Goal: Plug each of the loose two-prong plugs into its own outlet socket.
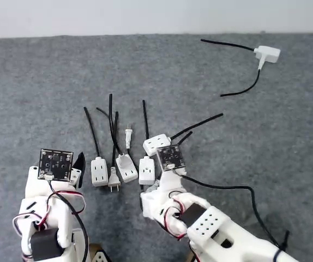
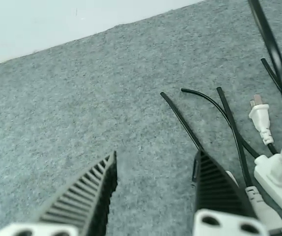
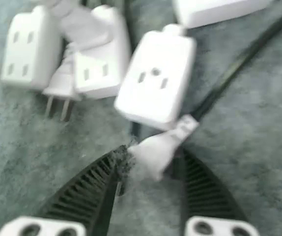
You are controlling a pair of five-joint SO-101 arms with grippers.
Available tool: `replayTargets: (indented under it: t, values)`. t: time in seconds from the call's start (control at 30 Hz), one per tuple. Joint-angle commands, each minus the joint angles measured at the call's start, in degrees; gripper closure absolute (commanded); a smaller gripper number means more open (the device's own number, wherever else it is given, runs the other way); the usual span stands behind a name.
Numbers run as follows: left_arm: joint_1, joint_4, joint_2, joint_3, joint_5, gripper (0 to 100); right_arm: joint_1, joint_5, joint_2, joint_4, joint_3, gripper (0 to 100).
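My right gripper [image 3: 151,156] is partly open around a white two-prong plug [image 3: 156,150], whose front end meets the near edge of a white outlet socket [image 3: 155,83]. That socket [image 1: 146,170] lies in a row with two others [image 1: 99,171], [image 1: 127,167]; the middle one has a plug seated in it [image 3: 82,22]. One loose plug [image 1: 114,180] lies between the two left sockets, another [image 1: 128,136] farther back. My left gripper [image 2: 155,156] hangs open over bare carpet left of the row, holding nothing.
A fourth socket [image 1: 157,143] lies behind the right arm's wrist. Black cords [image 1: 112,123] fan out behind the row. A white adapter with cord [image 1: 268,53] rests at the far right. Grey carpet [image 1: 47,93] covers the table.
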State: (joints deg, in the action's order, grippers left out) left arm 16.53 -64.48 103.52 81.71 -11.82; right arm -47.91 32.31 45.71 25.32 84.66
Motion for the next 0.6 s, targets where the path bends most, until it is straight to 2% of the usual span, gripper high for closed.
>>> replayTargets:
  t: [0.0, 0.2, 0.4, 0.57]
  values:
    - [0.26, 1.41, 0.70, -0.66, 0.79, 76, -0.75, -0.44, -0.22, 0.84, -0.70, 71.9]
    - [0.26, 0.70, 0.70, -0.66, 0.79, 76, -0.66, -0.53, -0.22, 2.59, -1.05, 77.5]
    - [0.26, 0.62, 0.70, -0.66, 0.79, 76, -0.13, -1.14, -0.22, 2.15, -1.23, 92.9]
    - [0.26, 0.62, 0.70, -0.66, 0.79, 76, -0.13, -3.69, -0.22, 1.19, -1.05, 95.0]
